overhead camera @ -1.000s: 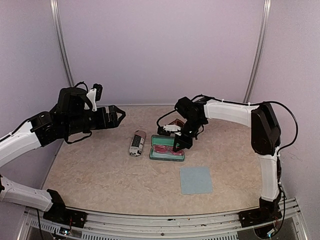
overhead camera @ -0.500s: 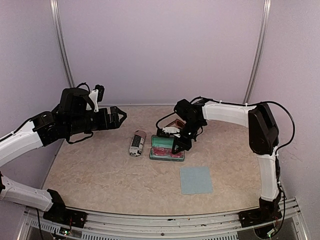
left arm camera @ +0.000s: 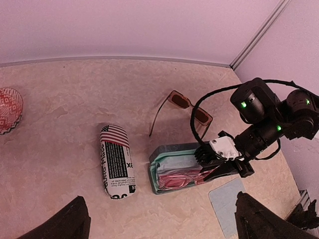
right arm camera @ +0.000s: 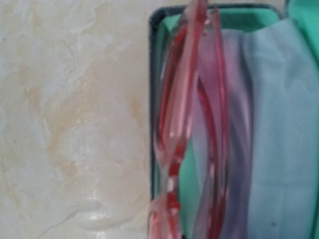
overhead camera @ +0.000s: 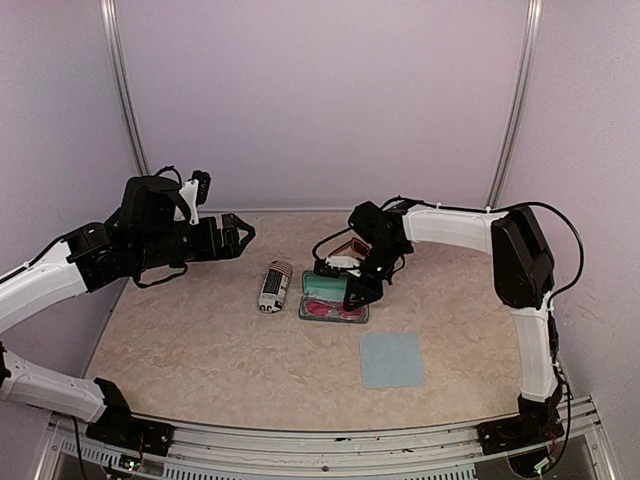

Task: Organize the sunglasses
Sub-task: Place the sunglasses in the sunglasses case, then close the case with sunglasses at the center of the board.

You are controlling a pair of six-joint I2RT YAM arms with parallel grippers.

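Note:
The pale-pink sunglasses [left arm camera: 180, 179] lie folded along the near side of the open blue-grey case [left arm camera: 160, 154], on a grey cloth over its teal lining. My right gripper [overhead camera: 350, 297] is low over the case's right end, its fingers starting to open at the pink frame [right arm camera: 180, 124]; the fingers themselves are out of the right wrist view. The dark reddish-brown sunglasses [left arm camera: 188, 107] lie open on the table just behind the case [overhead camera: 322, 309]. My left gripper [overhead camera: 238, 234] is open and empty, held high at the left, well away from both pairs.
A striped black-and-white pouch [overhead camera: 272, 287] lies left of the case. A blue-grey cloth [overhead camera: 391, 360] lies in front of it to the right. A red patterned bowl [left arm camera: 7, 109] sits at the far left. Walls enclose the table on three sides.
My right gripper has shifted slightly down with the pink sunglasses into the case. My left arm has drifted a little to the right.

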